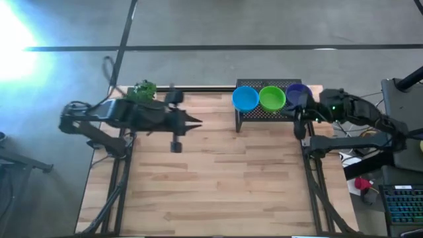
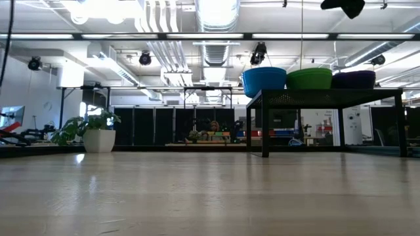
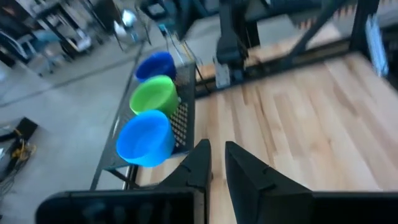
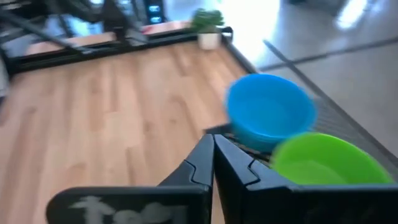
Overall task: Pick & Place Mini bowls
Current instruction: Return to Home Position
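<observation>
We've got blue bowls, green bowls and purple bowls colour-sorted on the far-right shelf. The right gripper is pinched closed and empty beside it, and the left gripper is slightly parted over the worktop.

No text, label, brand, number or sign is legible in any view.

The body of the right gripper carries a pale marking; it is too blurred to read.

A keyboard lies beyond the right edge of the table; its key legends are too small to read.
</observation>
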Controlling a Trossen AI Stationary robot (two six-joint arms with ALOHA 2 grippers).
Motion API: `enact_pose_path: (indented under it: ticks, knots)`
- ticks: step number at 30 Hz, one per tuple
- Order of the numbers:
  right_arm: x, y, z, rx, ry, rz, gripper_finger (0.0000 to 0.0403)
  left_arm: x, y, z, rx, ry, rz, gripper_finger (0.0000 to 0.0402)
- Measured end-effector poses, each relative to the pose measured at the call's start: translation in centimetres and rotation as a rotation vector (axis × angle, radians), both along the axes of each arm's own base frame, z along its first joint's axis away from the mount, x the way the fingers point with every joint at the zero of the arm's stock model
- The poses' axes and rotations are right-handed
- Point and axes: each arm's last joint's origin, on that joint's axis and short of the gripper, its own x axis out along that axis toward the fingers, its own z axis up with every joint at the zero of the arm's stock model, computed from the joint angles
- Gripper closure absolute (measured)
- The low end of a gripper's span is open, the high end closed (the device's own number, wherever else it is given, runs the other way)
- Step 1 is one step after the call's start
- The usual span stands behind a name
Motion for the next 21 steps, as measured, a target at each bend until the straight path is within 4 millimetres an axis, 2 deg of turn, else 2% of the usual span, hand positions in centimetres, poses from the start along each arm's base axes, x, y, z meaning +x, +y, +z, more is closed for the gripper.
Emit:
enact_pose_path:
  ticks: [5,8,13,21]
  knots:
    - [1.0,1.0,-0.9,-0.020,-0.022,0.162,0.0394,-3.8,0.6,-0.9,-0.051,-0.156,0.004,0.0374]
    - [1.4,1.5,-1.2,-0.027,-0.039,0.241,0.0394,-6.0,0.9,-1.9,-0.072,-0.209,0.008,0.0395]
    - [1.6,2.3,-1.5,-0.056,-0.039,0.371,0.0394,-9.2,1.4,-3.8,-0.109,-0.295,0.013,0.0400]
    - [0.9,3.1,-2.0,-0.022,-0.066,0.528,0.0394,-12.4,1.9,-7.1,-0.140,-0.338,0.017,0.0401]
